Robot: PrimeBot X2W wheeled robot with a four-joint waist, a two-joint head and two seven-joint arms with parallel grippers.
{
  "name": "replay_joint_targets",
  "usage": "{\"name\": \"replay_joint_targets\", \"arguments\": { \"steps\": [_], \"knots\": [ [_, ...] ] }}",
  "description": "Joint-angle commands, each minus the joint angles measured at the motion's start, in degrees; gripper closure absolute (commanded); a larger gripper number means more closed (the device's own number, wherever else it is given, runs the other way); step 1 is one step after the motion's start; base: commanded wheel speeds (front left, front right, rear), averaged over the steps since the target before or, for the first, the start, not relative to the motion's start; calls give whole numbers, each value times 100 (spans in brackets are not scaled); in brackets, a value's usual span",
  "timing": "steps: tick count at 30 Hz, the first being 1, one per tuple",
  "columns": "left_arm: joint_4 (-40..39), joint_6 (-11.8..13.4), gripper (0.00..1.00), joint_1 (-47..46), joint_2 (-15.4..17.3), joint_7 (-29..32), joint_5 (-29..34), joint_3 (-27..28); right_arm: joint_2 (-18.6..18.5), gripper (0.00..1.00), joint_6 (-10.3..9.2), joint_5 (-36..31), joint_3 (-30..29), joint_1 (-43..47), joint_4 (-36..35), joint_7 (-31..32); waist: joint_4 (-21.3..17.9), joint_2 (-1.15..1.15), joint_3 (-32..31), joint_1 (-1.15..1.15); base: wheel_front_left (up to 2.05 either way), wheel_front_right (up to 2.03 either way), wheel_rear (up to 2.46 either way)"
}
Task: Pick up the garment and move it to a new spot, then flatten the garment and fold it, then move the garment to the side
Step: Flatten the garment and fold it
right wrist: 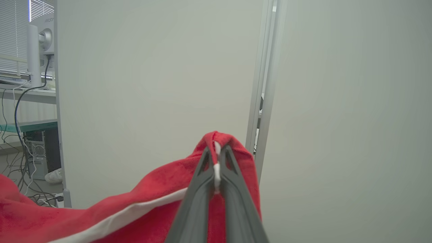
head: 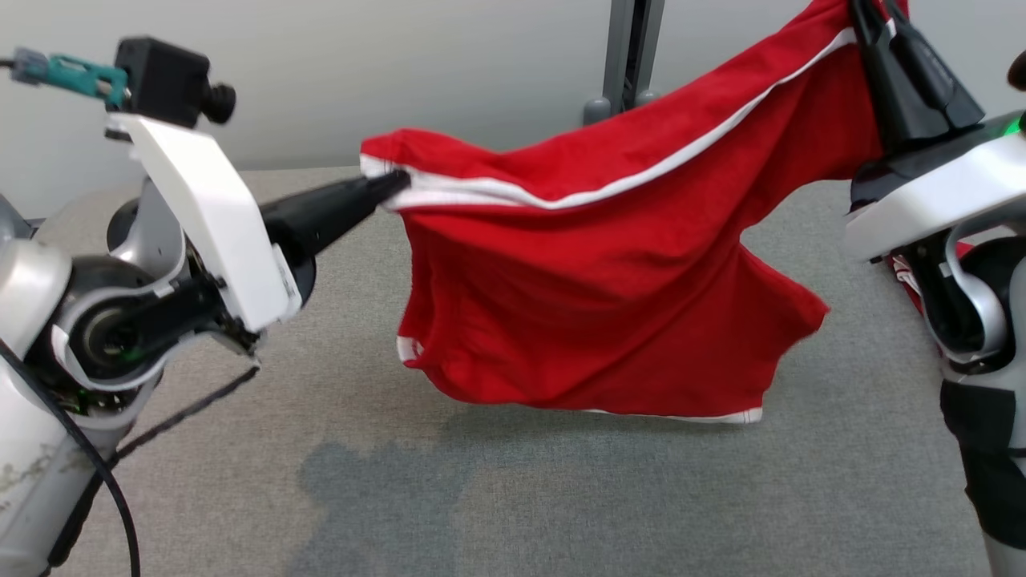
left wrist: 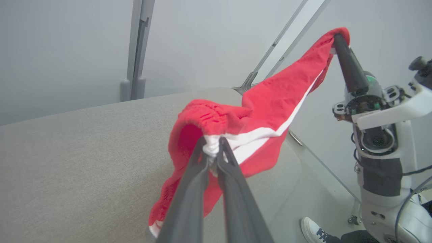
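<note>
A red garment (head: 609, 280) with white trim hangs in the air above the grey table (head: 513, 489), stretched between both grippers. My left gripper (head: 394, 183) is shut on its white-edged left corner, also seen up close in the left wrist view (left wrist: 212, 145). At the upper right my right gripper (head: 870, 12) is shut on the other end, held higher, so the top edge slopes up to the right. The right wrist view shows red cloth (right wrist: 141, 202) pinched between its fingers (right wrist: 216, 158). The garment's lower hem hangs just above the table.
A grey post (head: 629, 56) stands behind the table against a pale wall. Another red cloth (head: 910, 280) lies at the table's right edge behind my right arm. A person's shoe (left wrist: 315, 229) is on the floor beside the table. A desk with cables (right wrist: 23, 135) is far off.
</note>
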Motion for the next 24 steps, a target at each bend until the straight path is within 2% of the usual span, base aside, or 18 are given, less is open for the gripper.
{"name": "replay_joint_targets", "arguments": {
  "steps": [1,9,15,18,21,24],
  "knots": [
    [40,82,100,-130,-50,46,-161,119,-19,100,-2,-78,-62,-101,-23,49,-35,0,56,0,0,0,0],
    [259,417,100,-614,-281,19,-476,497,-56,100,-2,-29,-204,-585,149,223,-186,0,564,0,0,0,0],
    [807,639,100,-1564,-475,-172,-157,647,-181,100,-2,169,-195,-1672,641,348,-344,0,1405,0,0,0,0],
    [1242,658,100,-2251,-629,-353,162,613,-246,100,-2,229,-108,-2458,1062,250,-426,0,1887,0,0,0,0],
    [1766,520,100,-2998,-795,-669,620,521,-382,100,-3,-54,112,-3267,1509,-110,-509,0,2343,0,0,0,0],
    [2379,384,100,-3761,-992,-1218,1075,540,-251,100,-3,-151,169,-3944,2033,-613,-615,0,2759,0,0,0,0]
  ]
}}
